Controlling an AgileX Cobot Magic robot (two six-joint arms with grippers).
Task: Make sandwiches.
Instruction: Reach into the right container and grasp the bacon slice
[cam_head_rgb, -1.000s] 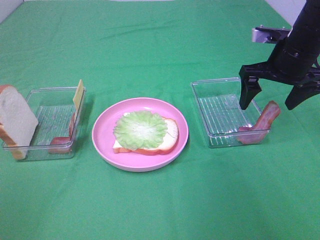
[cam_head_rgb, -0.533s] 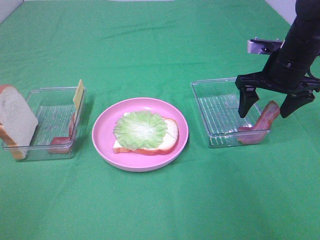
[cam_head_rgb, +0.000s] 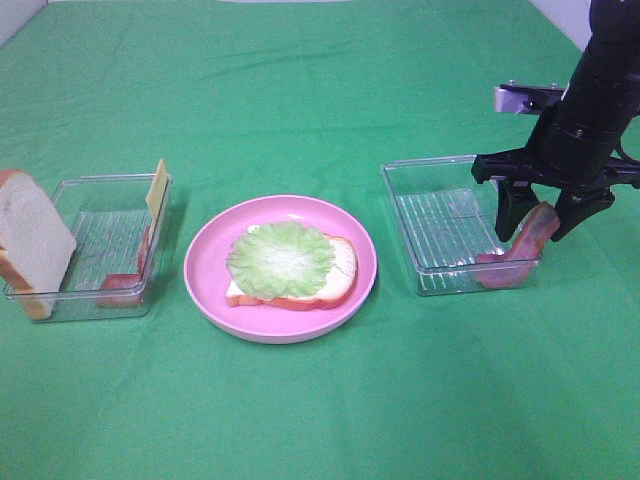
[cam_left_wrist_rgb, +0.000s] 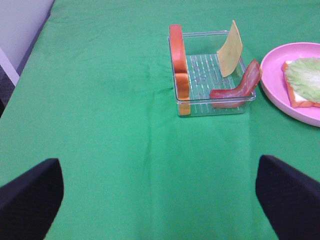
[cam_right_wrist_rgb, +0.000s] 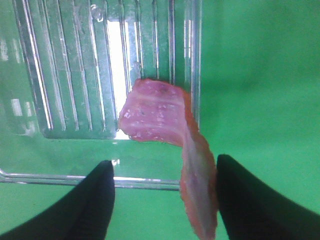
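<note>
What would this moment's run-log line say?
phase: pre-grasp | right gripper: open, jaws either side of bacon strip draped over right tray rim | left gripper: open, holding nothing | plate: bread, lettuce

2 clear trays and 1 pink plate -- that's the containers. Food: 2 bread slices, 1 lettuce leaf, 2 bacon strips, 1 cheese slice.

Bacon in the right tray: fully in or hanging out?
Partly out: the bacon has one end on the tray floor, the other over its rim.
</note>
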